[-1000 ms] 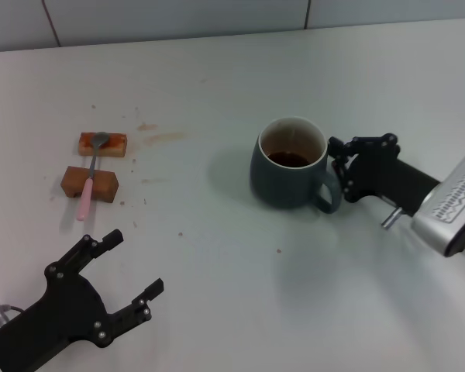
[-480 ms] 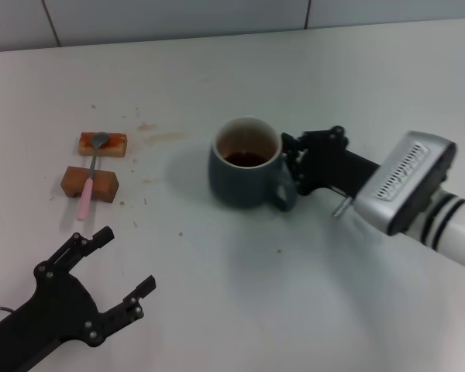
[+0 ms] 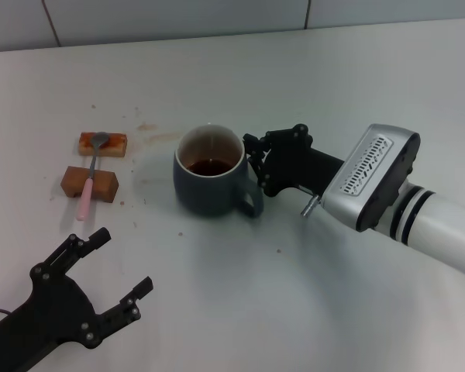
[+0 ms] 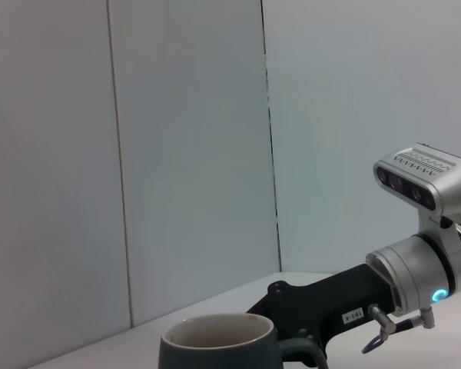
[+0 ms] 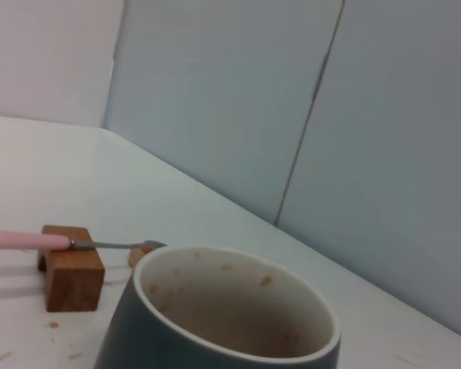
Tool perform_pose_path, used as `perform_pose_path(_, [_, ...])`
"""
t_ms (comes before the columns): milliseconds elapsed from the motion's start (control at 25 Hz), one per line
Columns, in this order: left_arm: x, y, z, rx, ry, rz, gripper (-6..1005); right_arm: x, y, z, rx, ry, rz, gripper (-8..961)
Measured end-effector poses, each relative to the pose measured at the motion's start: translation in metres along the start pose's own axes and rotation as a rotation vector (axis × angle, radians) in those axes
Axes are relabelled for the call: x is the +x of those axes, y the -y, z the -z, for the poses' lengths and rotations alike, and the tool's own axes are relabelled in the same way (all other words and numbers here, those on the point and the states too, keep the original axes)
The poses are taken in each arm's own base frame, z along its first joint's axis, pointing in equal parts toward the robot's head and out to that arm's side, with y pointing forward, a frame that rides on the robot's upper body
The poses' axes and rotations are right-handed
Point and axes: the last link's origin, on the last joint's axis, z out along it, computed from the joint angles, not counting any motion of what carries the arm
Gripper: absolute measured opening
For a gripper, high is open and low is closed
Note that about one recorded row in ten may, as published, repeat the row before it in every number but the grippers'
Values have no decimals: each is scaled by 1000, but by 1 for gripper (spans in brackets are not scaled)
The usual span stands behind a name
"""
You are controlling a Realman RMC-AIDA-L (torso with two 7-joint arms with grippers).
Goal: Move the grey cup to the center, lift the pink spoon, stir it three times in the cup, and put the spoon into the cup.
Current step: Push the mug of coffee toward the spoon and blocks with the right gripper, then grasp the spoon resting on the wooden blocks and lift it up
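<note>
The grey cup (image 3: pixel 208 180) stands upright near the table's middle with dark brown liquid in it; it also shows in the left wrist view (image 4: pixel 217 344) and the right wrist view (image 5: pixel 229 317). My right gripper (image 3: pixel 256 172) is shut against its side beside the handle, reaching in from the right. The pink spoon (image 3: pixel 87 189) lies across two brown blocks at the left, bowl on the far one; its handle shows in the right wrist view (image 5: pixel 27 240). My left gripper (image 3: pixel 122 260) is open and empty at the front left, nearer me than the spoon.
Two brown blocks, far (image 3: pixel 103 143) and near (image 3: pixel 90 183), hold the spoon off the table. Brown stains and crumbs (image 3: pixel 156 138) lie between the blocks and the cup. A tiled wall runs along the table's far edge.
My right gripper has slid the cup to the left, from the right side toward the middle. My left gripper has hardly moved. The spoon has not moved.
</note>
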Motion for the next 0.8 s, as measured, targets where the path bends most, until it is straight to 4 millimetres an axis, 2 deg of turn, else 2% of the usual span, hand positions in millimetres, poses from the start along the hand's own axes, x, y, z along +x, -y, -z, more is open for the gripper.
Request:
perform_pose_path(120, [0, 0, 0, 0, 0, 0, 827, 3, 2, 4, 23, 1, -18, 53])
perform_pose_path(200, [0, 0, 0, -1, 0, 0, 827, 8, 10, 14, 87, 21, -56, 52])
perform_pose_path(240, [0, 0, 0, 0, 0, 0, 827, 11, 16, 22, 137, 37, -81, 52])
perform_pose_path(280, [0, 0, 0, 2, -1, 0, 826, 16, 28, 42, 239, 89, -129, 52])
perform_pose_path(320, [0, 1, 0, 4, -1, 0, 826, 16, 28, 42, 239, 89, -129, 52])
perform_pose_path(440, [0, 2, 0, 14, -2, -2, 825, 20, 35, 76, 323, 194, -188, 59])
perform_pose_path(480, [1, 3, 0, 17, -4, -4, 825, 22, 32, 95, 298, 254, -216, 66])
perform_pose_path(520, [1, 4, 0, 18, -6, -5, 825, 22, 32, 95, 298, 254, -216, 73])
perform_pose_path(640, [1, 4, -2, 17, -9, -5, 824, 24, 22, 124, 190, 314, -259, 95])
perform_pose_path(680, [2, 4, -3, 15, -10, -4, 824, 26, 11, 140, 97, 323, -277, 102])
perform_pose_path(720, [2, 3, -3, 14, -11, -3, 824, 26, 11, 140, 97, 323, -277, 102])
perform_pose_path(800, [2, 3, -5, 11, -13, -2, 823, 29, 0, 155, 7, 316, -280, 103])
